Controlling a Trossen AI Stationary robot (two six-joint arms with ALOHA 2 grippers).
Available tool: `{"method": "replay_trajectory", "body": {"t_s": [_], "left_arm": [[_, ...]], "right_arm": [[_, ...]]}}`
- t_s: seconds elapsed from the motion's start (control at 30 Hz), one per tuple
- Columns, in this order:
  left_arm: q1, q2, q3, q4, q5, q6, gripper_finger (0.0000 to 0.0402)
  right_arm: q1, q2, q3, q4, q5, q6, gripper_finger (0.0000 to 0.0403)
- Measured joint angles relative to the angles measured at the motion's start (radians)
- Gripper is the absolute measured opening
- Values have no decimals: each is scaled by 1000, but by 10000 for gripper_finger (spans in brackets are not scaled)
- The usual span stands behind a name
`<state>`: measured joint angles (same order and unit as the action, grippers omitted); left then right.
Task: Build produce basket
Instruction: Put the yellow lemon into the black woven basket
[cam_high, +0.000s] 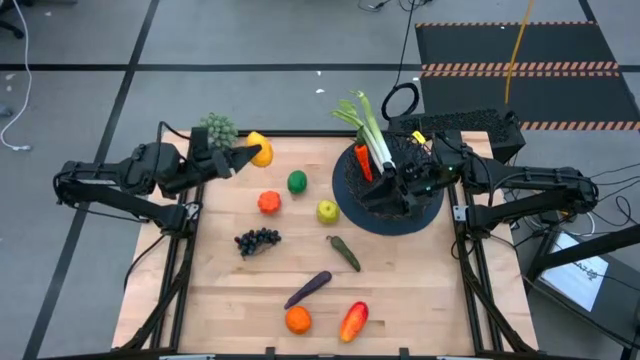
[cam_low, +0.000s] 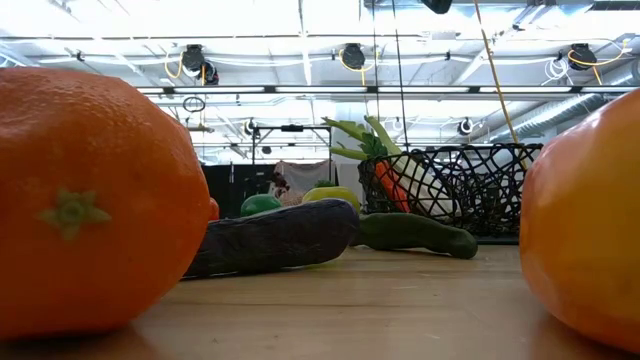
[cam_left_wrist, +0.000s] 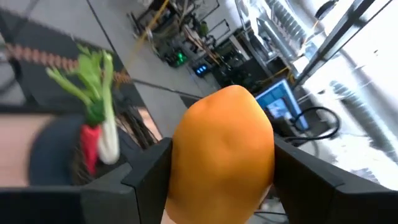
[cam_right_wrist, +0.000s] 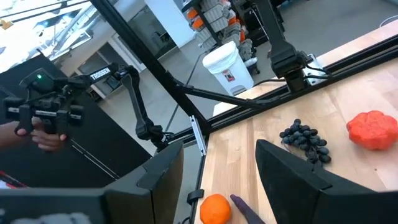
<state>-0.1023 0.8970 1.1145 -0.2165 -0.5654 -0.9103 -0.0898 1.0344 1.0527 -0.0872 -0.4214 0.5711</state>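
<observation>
My left gripper is at the table's far left, shut on a yellow-orange lemon. My right gripper hovers open over the black wire basket at the far right; in the right wrist view nothing is between its fingers. A leek and a carrot lean in the basket. A lime, tomato, apple, grapes, pickle, eggplant, orange and pepper lie on the table. My left gripper pinches the lemon between its two fingers, one on each side of it. The fingers lie level and point toward the table's right side. The lemon is held up clear of the table and fills the gap between the fingers.
A pale green bushy clump sits at the far left edge behind my left gripper. In the low view the orange and pepper stand close to the near edge. Bare wood lies between the lime and the basket.
</observation>
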Motion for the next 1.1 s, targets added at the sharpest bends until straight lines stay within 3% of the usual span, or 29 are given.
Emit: {"method": "replay_trajectory", "body": {"t_s": [0.2,0.37,0.6,0.8,0.93,1.1], "left_arm": [[3,0,0,0,-4,193,244],[3,0,0,1,15,425,244],[3,0,0,2,70,672,244],[3,0,0,3,88,890,244],[3,0,0,3,88,879,244],[3,0,0,3,113,622,244]], "right_arm": [[0,0,0,0,35,-14,193],[0,0,0,1,144,1,193],[0,0,0,4,289,126,193],[14,0,0,8,295,292,193],[50,0,0,9,379,358,193],[92,0,0,52,483,401,193]]}}
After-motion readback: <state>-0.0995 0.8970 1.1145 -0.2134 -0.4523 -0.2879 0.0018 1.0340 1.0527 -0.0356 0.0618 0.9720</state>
